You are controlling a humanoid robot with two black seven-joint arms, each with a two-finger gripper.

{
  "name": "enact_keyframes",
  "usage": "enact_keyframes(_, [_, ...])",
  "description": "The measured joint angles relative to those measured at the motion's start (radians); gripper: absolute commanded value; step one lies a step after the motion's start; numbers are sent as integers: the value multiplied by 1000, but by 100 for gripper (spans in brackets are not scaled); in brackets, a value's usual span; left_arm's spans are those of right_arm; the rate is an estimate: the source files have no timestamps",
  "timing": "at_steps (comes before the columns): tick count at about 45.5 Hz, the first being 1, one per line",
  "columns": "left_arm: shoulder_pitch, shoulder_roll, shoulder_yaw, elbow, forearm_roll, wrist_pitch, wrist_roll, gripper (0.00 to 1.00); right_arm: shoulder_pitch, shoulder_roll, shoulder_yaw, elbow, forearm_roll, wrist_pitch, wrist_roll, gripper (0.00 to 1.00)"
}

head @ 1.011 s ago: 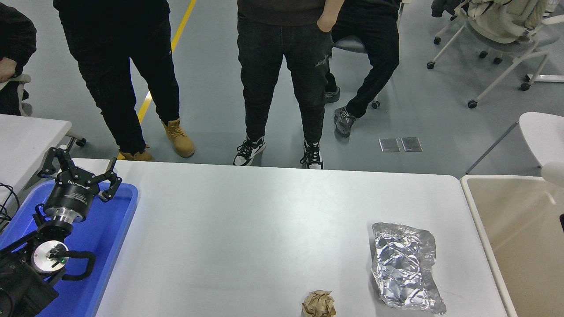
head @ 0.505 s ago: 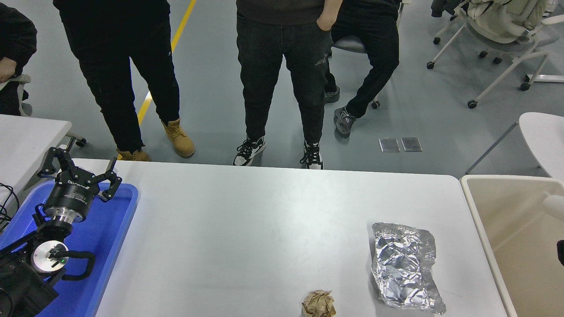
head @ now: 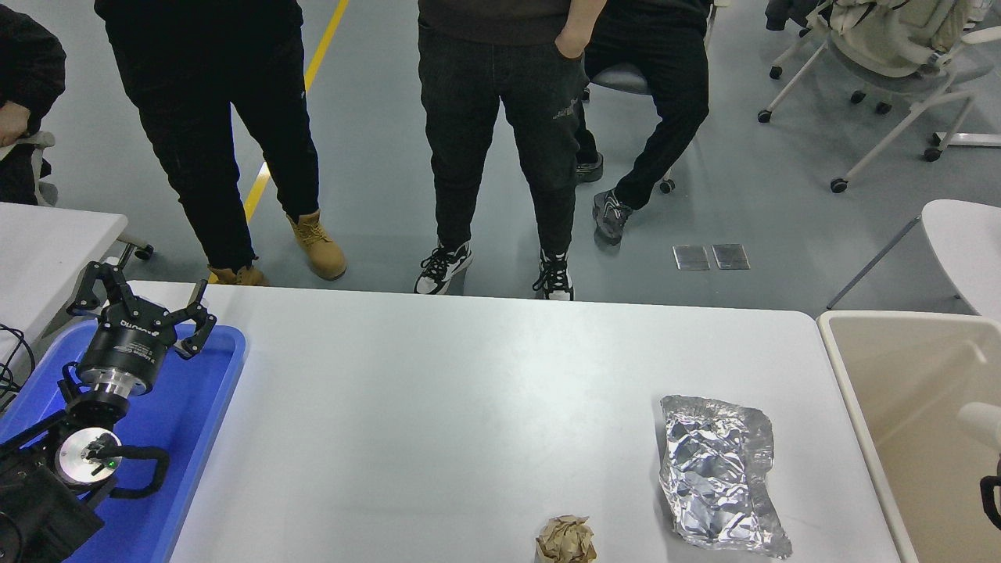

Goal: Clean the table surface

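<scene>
A white worktop (head: 438,407) fills the lower middle of the head view, its far edge running below the shoes of two people (head: 500,133) who stand on the grey floor. On the worktop's right part lies a crumpled sheet of foil (head: 715,473), flat and well apart from a wad of brown paper (head: 565,540) that sits at the worktop's near edge, left of the foil.

At the worktop's left end rests a blue tray (head: 188,422); the part of it that shows holds nothing but the parked left arm above it. The left gripper (head: 141,309) hangs over the tray's far rim with its fingers (head: 199,324) spread wide, gripping nothing.

Just beside the worktop's right end stands a beige bin (head: 899,407), and its visible inside shows only bare walls. Over the bin's right part, at the picture's edge, a pale rounded part and a small dark piece of the right arm (head: 992,477) show; whether the right fingers are spread or pressed together cannot be told.

A third person sits on a chair (head: 626,78) beyond the worktop. A smaller white table (head: 47,242) stands left of the tray.
</scene>
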Motion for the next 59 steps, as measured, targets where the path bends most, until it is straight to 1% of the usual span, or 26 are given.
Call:
enact_keyframes(5, [0,0,0,0,0,0,0,100,-4,1,-2,0,-5,-1,1,0])
enact_keyframes(6, [0,0,0,0,0,0,0,100,-4,2,-3,0,-5,-1,1,4])
enact_keyframes(9, [0,0,0,0,0,0,0,100,-6,2,-4,1,-7,-1,1,23])
enact_keyframes(13, [0,0,0,0,0,0,0,100,-7,2,-6,1,-10,-2,2,60])
enact_keyframes(14, [0,0,0,0,0,0,0,100,-7,3,-6,1,-10,-2,2,67])
enact_keyframes(17, [0,0,0,0,0,0,0,100,-8,3,-7,1,-11,-3,2,83])
enact_keyframes(19, [0,0,0,0,0,0,0,100,-8,3,-7,1,-11,-4,2,97])
enact_keyframes(20, [0,0,0,0,0,0,0,100,-8,3,-7,1,-12,-4,2,99])
enact_keyframes(44, [0,0,0,0,0,0,0,100,50,-13,0,7,-28,11,2,98])
enact_keyframes(51, [0,0,0,0,0,0,0,100,96,-43,3,33,-28,14,3,98])
enact_keyframes(59, [0,0,0,0,0,0,0,100,191,-103,7,94,-28,17,12,99])
